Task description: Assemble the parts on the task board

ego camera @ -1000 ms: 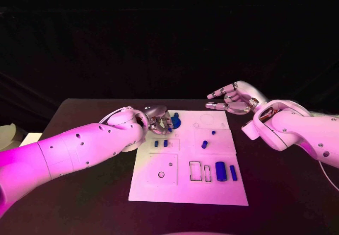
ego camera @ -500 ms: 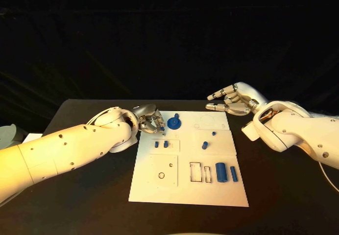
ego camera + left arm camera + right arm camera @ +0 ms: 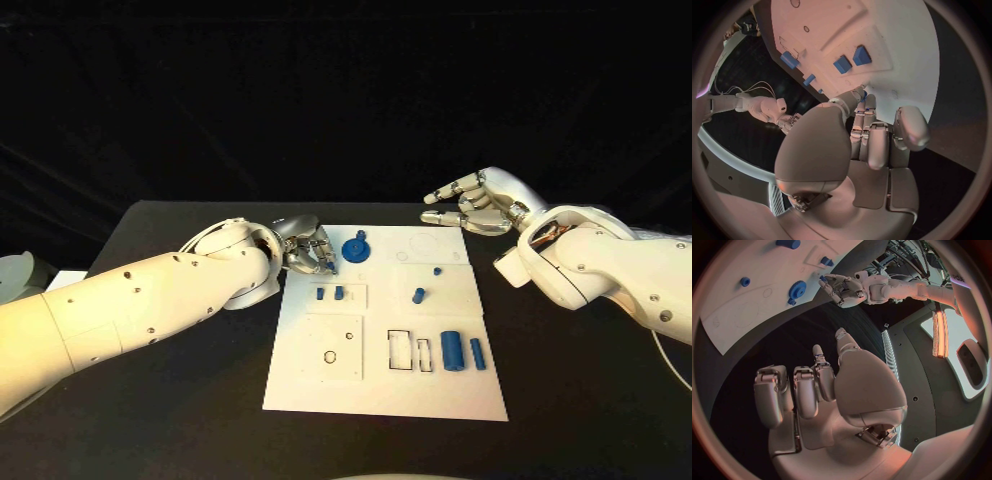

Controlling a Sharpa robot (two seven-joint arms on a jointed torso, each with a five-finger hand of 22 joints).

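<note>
The white rectangular task board point(image 3: 384, 385) lies mid-table, its small blue plastic parts scattered over its recesses. The silver left hand point(image 3: 310, 250) hovers at the board's far left corner with its fingers curled down; it pinches a small blue part. Just beside it lies the round blue toothed gear point(image 3: 358, 247). The silver right hand point(image 3: 476, 202) hangs released off the far right corner, holding nothing. The gear looks light, stiff and rather slick; pinching it across its rim seems surest.
</note>
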